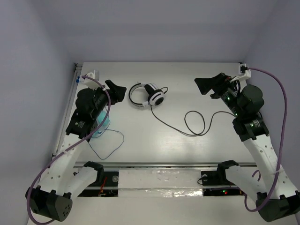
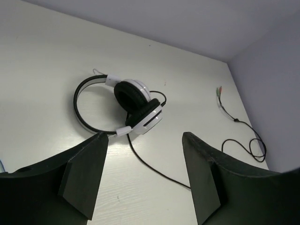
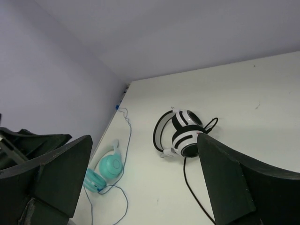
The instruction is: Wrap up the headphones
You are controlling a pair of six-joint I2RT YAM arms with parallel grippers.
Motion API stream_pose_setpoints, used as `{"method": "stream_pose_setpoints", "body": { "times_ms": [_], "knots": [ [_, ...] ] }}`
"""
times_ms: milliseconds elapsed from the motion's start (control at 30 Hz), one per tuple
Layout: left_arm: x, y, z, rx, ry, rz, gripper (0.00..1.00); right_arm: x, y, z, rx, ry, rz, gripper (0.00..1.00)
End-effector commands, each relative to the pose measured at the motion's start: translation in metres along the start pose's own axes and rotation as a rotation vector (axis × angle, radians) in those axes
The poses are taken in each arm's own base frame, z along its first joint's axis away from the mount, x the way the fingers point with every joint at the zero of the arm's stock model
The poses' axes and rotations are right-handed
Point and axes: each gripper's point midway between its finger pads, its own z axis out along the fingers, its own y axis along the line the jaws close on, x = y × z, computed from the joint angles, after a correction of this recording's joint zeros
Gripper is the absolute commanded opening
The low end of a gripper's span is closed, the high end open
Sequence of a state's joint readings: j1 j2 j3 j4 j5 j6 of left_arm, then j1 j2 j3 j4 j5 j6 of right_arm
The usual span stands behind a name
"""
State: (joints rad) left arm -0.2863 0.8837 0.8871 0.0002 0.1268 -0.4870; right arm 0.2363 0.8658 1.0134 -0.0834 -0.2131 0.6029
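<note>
The black-and-white headphones (image 1: pixel 147 95) lie on their side at the back middle of the table, earcups folded together. They also show in the left wrist view (image 2: pixel 133 107) and the right wrist view (image 3: pixel 183 132). Their thin black cable (image 1: pixel 197 123) runs right in loose loops toward the right arm, and its plugs (image 2: pixel 218 91) lie near the right wall. My left gripper (image 1: pixel 118 90) is open and empty, just left of the headband. My right gripper (image 1: pixel 206 86) is open and empty, well right of the earcups.
A teal headset (image 3: pixel 104 168) with a thin pale blue cord (image 1: pixel 108 143) lies at the left edge by the left arm. Purple robot cables (image 1: pixel 281 103) loop beside each arm. Walls close the table on the back, left and right.
</note>
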Motion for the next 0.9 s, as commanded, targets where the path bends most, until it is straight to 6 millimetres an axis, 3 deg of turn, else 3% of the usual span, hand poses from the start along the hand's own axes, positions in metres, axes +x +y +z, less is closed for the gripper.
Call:
{"method": "stream_pose_setpoints", "body": {
  "times_ms": [0,100,133,200,233,267,333,400,433,467,500,533,567,633,700,733,767,867],
  "knots": [
    [-0.002,0.009,0.004,-0.052,0.005,0.009,0.62,-0.012,0.015,-0.002,-0.066,-0.044,0.002,1.00],
    [0.006,0.020,0.011,-0.099,0.023,0.001,0.54,-0.002,0.025,0.000,-0.141,-0.013,0.019,1.00],
    [0.012,0.024,0.015,-0.113,0.042,-0.013,0.52,0.001,0.027,0.002,-0.171,-0.012,0.038,0.94],
    [0.016,0.022,0.020,-0.096,0.054,-0.027,0.42,0.017,0.033,0.007,-0.249,0.043,0.063,0.68],
    [0.021,0.025,0.023,-0.102,0.064,-0.044,0.39,0.019,0.035,0.010,-0.266,0.055,0.090,0.29],
    [0.023,0.028,0.024,-0.117,0.062,-0.052,0.31,0.022,0.033,0.014,-0.263,0.068,0.095,0.15],
    [0.032,0.032,0.029,-0.143,0.078,-0.049,0.24,0.031,0.023,0.025,-0.232,0.103,0.106,0.00],
    [0.035,0.037,0.034,-0.188,0.071,-0.040,0.06,0.033,0.017,0.032,-0.208,0.113,0.103,0.00],
    [0.046,0.031,0.040,-0.189,0.098,-0.026,0.01,0.039,0.010,0.037,-0.174,0.122,0.101,0.00],
    [0.051,0.037,0.041,-0.248,0.104,-0.007,0.00,0.041,0.006,0.040,-0.148,0.122,0.097,0.00],
    [0.056,0.036,0.044,-0.266,0.115,0.008,0.00,0.039,0.004,0.043,-0.122,0.113,0.086,0.00],
    [0.069,0.028,0.052,-0.270,0.149,0.034,0.00,0.050,0.002,0.044,-0.095,0.141,0.070,0.00],
    [0.073,0.035,0.053,-0.327,0.153,0.056,0.00,0.050,-0.008,0.049,-0.037,0.125,0.063,0.00],
    [0.090,0.048,0.065,-0.396,0.193,0.078,0.00,0.063,-0.008,0.051,-0.011,0.152,0.051,0.00],
    [0.098,0.049,0.073,-0.412,0.201,0.075,0.00,0.073,-0.011,0.054,0.011,0.170,0.046,0.00],
    [0.109,0.057,0.079,-0.439,0.222,0.075,0.00,0.083,-0.013,0.054,0.015,0.193,0.041,0.00],
    [0.112,0.060,0.082,-0.456,0.228,0.076,0.10,0.092,-0.010,0.054,0.011,0.211,0.039,0.00],
    [0.117,0.075,0.096,-0.534,0.221,0.104,0.25,0.108,-0.008,0.051,0.009,0.245,0.012,0.00]
  ]
}}
